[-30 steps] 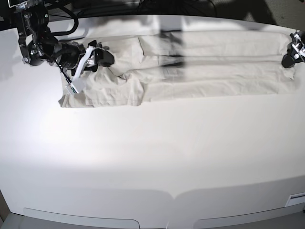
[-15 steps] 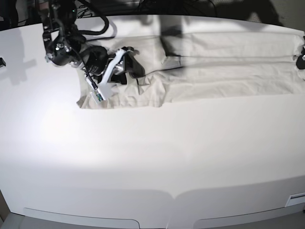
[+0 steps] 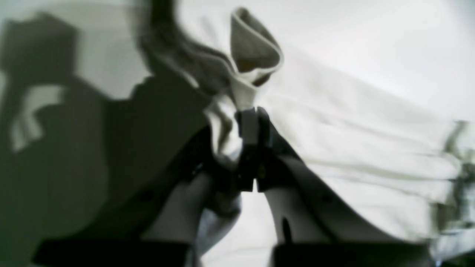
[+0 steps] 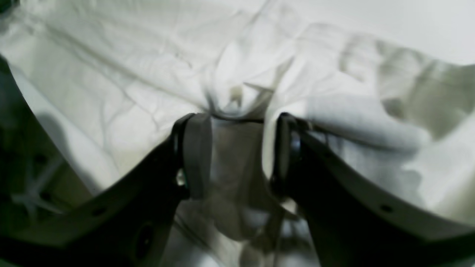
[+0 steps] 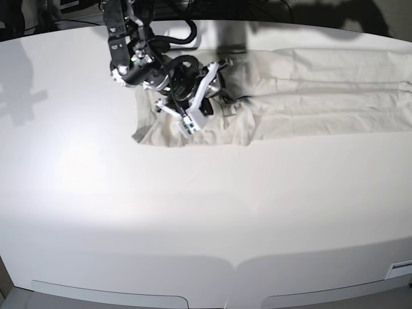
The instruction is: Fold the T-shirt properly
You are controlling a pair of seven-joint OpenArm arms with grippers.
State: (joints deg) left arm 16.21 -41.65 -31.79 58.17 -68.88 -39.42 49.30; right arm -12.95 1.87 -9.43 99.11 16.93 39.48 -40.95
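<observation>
The pale T-shirt lies stretched in a long band across the far side of the table, running off the right edge of the base view. My right gripper sits over its left part with a bunch of cloth pinched between its fingers. The left wrist view shows my left gripper shut on a folded edge of the T-shirt, which stands up above the tips. The left arm is outside the base view.
The white table spreads wide in front of the shirt. Dark cables and the right arm's base stand at the table's back edge. A small label marks the front right corner.
My right gripper has travelled to the right, dragging the shirt's left end with it. The whole shirt has shifted right, and the left gripper has left the base view.
</observation>
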